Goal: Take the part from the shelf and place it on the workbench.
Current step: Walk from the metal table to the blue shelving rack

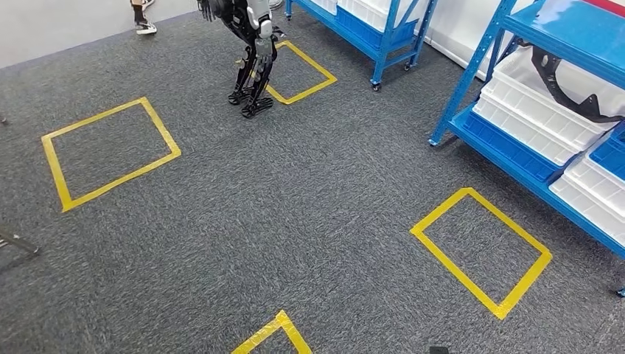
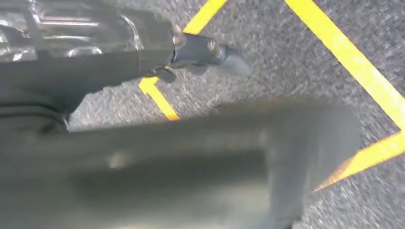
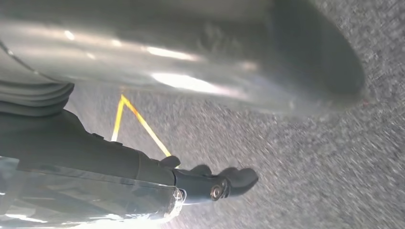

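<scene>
On the right stands the blue steel shelf [image 1: 472, 96], its white plastic bins cradling the black curved part [image 1: 564, 85]. Approach squarely first; left hand [image 2: 210, 52] and right hand [image 3: 215, 183] hang empty, fingers loosely apart.

Open grey carpet [image 1: 295, 221] straight ahead; blue shelf rack [image 1: 508, 147] with white bins [image 1: 531, 110] blocks the right, another humanoid robot [image 1: 254, 51] stands far ahead.
</scene>
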